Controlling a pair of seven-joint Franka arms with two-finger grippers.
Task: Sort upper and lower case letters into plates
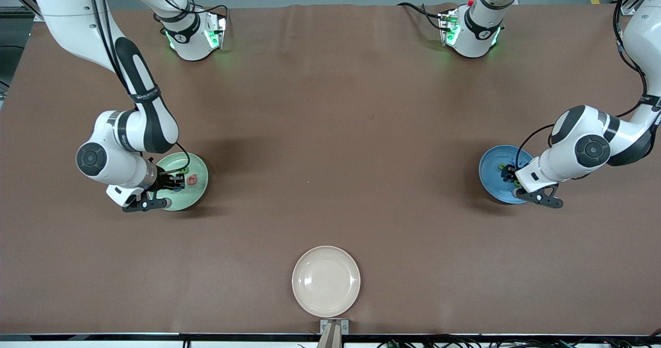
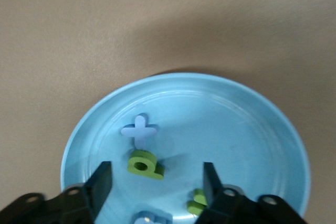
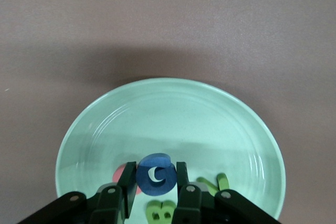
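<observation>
A robotics lab: two bench-mounted arms on a brown-covered table, cabling along its edge

blue plate: partly hidden by left arm | pinkish-red letter: in plain view beside jaws

Three plates are sitting on the table — one mint green plate, one sky blue plate and one cream plate. Four letter pieces are showing in the blue plate, four around the green one — eight altogether. Two arms are working.
</observation>
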